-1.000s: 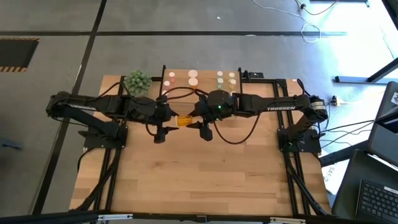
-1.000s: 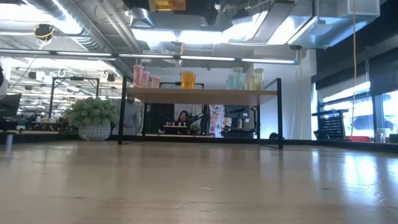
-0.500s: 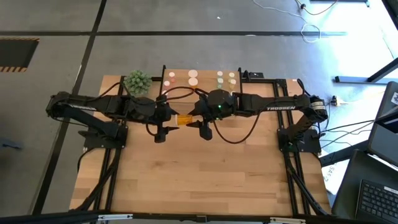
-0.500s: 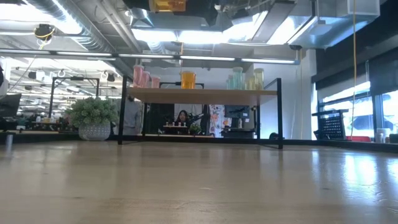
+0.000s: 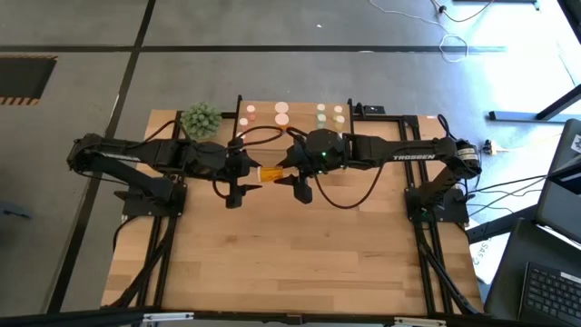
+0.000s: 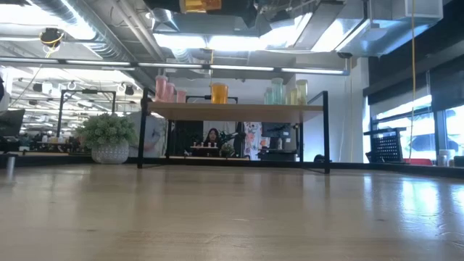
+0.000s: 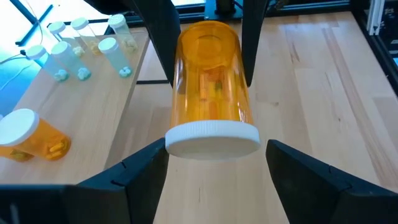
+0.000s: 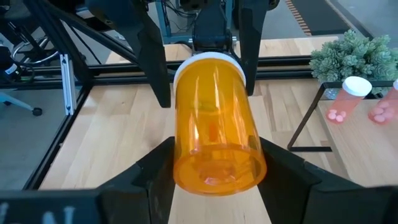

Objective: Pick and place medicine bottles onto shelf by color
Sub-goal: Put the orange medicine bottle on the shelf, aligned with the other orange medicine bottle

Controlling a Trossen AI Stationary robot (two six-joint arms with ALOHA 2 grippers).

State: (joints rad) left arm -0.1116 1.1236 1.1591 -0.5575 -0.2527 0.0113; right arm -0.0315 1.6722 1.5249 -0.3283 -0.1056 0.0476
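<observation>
Handover above the surface, just in front of the shelf (image 5: 290, 113). Left of the large orange bottle (image 5: 269, 174), the left gripper (image 7: 214, 163) stands open, its fingers spread clear of the white cap. The bottle hangs horizontal in mid-air between the two arms. Right of it, the right gripper (image 8: 214, 163) clamps the bottle's base end. Next, by judgement: the left arm backs away, and the right arm carries the bottle to the orange group on the shelf.

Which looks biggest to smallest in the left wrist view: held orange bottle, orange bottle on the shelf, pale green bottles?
1. held orange bottle, though it is nearest the camera
2. orange bottle on the shelf, partly cut off
3. pale green bottles, all much alike
</observation>
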